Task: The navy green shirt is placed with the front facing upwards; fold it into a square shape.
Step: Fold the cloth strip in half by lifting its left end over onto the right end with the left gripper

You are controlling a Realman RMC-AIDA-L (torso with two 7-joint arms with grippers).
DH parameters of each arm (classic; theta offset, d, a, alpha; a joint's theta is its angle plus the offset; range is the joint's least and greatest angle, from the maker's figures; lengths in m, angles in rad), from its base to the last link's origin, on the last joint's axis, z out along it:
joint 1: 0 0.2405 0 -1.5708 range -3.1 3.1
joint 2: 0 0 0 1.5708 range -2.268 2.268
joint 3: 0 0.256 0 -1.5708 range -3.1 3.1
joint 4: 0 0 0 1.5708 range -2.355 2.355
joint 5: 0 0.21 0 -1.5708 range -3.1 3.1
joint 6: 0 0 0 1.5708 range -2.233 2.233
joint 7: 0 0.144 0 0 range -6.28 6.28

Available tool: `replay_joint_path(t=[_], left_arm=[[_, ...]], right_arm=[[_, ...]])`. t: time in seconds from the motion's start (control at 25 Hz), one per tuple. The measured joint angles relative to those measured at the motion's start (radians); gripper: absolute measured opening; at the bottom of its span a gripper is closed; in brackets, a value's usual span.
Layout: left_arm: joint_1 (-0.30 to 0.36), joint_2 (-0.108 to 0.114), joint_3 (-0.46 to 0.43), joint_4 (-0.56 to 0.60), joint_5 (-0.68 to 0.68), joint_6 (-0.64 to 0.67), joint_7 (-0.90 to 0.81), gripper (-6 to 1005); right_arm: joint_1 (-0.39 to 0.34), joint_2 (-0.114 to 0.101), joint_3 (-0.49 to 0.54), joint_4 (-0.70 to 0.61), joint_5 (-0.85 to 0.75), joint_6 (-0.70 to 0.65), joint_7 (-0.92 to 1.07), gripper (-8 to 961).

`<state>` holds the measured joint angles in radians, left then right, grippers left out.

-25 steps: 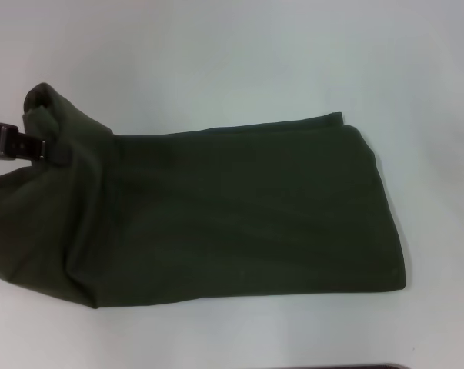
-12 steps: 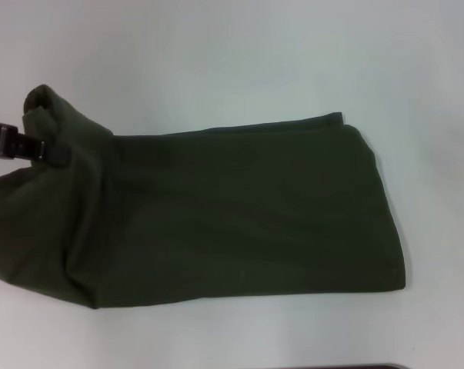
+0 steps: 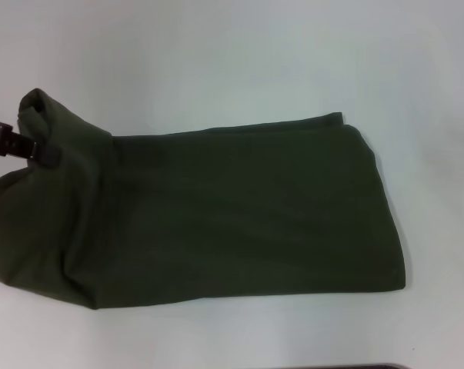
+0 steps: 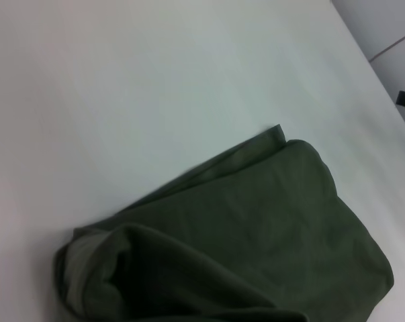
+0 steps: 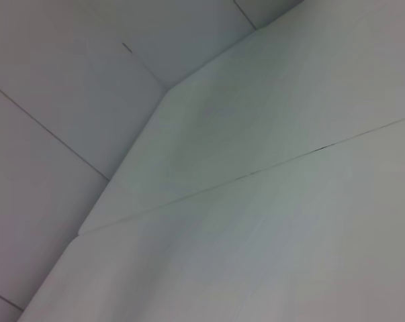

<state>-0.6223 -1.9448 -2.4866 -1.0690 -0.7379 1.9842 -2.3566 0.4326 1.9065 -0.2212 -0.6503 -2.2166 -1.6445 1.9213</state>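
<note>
left gripper: the black left gripper [image 3: 33,146] comes in from the left edge of the head view, fingers pinched together on a raised fold of fabric at the shirt's left end, so that corner stands up off the table in a little hump

right gripper: only a tiny dark sliver at the far right edge of the head view, way off to the side and well apart from the cloth; can't tell if it's spread or pressed together, too little of it shows

shirt: the navy green shirt [image 3: 239,207], a big dark olive-green cotton tee, lies folded into a long band across the white tabletop [image 3: 232,54], running left to right, the right end flat with a lower layer peeking out along its far edge

writing/labels: honestly none readable, only plain green fabric faces up, no lettering or neck tag showing in any view

near to far: near edge of the band sits close to the robot, then the flat middle, then the far edge, then bare white table behind

left wrist view: looks down the shirt [image 4: 256,228] from the lifted end, shows the bunched pale-lined fold up close, which the head view only shows as a hump

right wrist view: just white table surface [image 5: 256,221] with a thin seam line and grey wall panels, no shirt at all
</note>
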Motion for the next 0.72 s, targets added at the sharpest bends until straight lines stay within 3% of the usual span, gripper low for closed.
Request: replay_joint_path(t=[0.28,0.72], left_arm=[[-0.037,-0.018,0.019,-0.001,0.004,0.005,-0.019,13],[-0.119,-0.086,0.027,-0.012,-0.008,0.007,-0.057,14]], right_arm=[[0.000,0.000,-0.012,0.000,0.000,0.000,0.001,895],[0.005,0.000,-0.039,0.000,0.002,-0.002,-0.005,896]])
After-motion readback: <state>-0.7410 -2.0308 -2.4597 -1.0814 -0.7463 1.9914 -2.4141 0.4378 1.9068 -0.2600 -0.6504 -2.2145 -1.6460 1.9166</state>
